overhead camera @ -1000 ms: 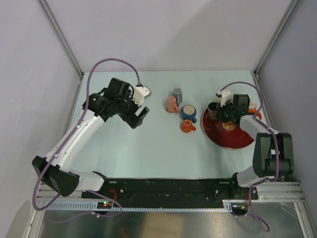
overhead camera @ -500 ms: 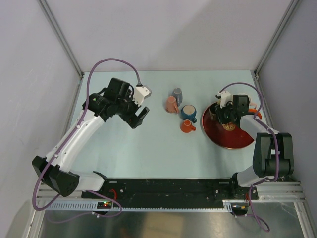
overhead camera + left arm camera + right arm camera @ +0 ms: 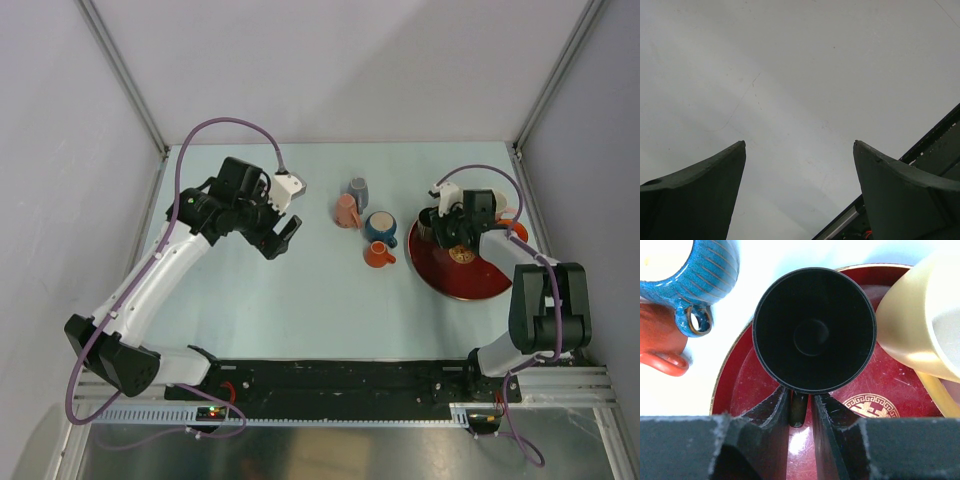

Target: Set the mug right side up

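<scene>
A black mug (image 3: 814,330) sits over the left part of a dark red plate (image 3: 755,385), its round end facing the right wrist camera. My right gripper (image 3: 799,396) is shut on the mug's handle (image 3: 798,412), which stands between the two fingers. In the top view the mug (image 3: 428,222) is at the plate's (image 3: 462,280) left rim, with the right gripper (image 3: 446,226) just right of it. My left gripper (image 3: 284,236) is open and empty above bare table at the left; its wrist view (image 3: 800,145) shows table and part of the black front rail.
A cream mug (image 3: 915,325) lies on the plate's right side, close to the black mug. A blue mug (image 3: 380,226), an orange mug (image 3: 377,255), a pink mug (image 3: 347,210) and a grey mug (image 3: 358,190) stand left of the plate.
My right wrist has shifted slightly to the left with the black mug held. The left arm has not moved.
</scene>
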You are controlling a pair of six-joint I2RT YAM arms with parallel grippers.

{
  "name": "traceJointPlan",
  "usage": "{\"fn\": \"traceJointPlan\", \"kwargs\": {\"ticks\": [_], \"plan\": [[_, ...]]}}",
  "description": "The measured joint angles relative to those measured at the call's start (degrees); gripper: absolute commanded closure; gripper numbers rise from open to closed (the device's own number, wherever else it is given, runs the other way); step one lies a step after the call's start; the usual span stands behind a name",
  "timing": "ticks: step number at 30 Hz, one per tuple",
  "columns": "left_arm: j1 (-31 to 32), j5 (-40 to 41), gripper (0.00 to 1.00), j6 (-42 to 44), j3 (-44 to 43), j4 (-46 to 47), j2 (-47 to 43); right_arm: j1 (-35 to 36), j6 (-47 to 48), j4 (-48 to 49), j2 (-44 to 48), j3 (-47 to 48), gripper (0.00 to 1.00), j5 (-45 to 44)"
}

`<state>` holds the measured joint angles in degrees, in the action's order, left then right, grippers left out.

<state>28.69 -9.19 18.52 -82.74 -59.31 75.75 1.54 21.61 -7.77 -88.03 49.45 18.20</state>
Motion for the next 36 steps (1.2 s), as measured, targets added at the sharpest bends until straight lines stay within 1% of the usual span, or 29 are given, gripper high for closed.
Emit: {"fn": "traceJointPlan", "kwargs": {"ticks": [4, 6, 10, 13, 16, 18, 23, 27, 31, 36], "plan": [[0.0, 0.0, 0.08, 0.0, 0.0, 0.0, 0.0, 0.2, 0.0, 0.4, -0.6, 0.3, 0.74, -0.3], [0.0, 0.0, 0.08, 0.0, 0.0, 0.0, 0.0, 0.2, -0.1, 0.4, -0.7, 0.3, 0.71, -0.4], [0.0, 0.0, 0.08, 0.0, 0.0, 0.0, 0.0, 0.2, -0.5, 0.4, -0.7, 0.6, 0.59, -0.4], [0.0, 0.0, 0.08, 0.0, 0.0, 0.0, 0.0, 0.2, -2.3, 0.1, -0.2, 0.7, 0.49, -1.2], [0.0, 0.0, 0.08, 0.0, 0.0, 0.0, 0.0, 0.2, -5.5, -1.9, 3.1, 0.9, 0.40, -1.5], [0.0, 0.0, 0.08, 0.0, 0.0, 0.0, 0.0, 0.3, -7.0, -3.5, 6.3, 1.5, 0.37, -1.4], [0.0, -0.1, 0.08, 0.0, 0.0, 0.0, 0.0, 2.5, -9.4, -6.2, 14.2, 4.8, 0.37, -1.4], [0.0, -0.6, 0.08, 0.0, 0.0, 0.0, 0.3, 9.5, -6.9, -6.9, 16.1, 6.5, 0.40, -0.9], [0.0, -1.5, 0.08, 0.0, 0.0, 0.0, 1.3, 17.1, -4.3, -6.9, 12.6, 7.1, 0.42, -0.7], [0.0, -1.6, 0.08, 0.0, -0.2, 0.0, 2.1, 21.1, -2.6, -7.6, 2.3, 11.2, 0.44, -1.0]]}}
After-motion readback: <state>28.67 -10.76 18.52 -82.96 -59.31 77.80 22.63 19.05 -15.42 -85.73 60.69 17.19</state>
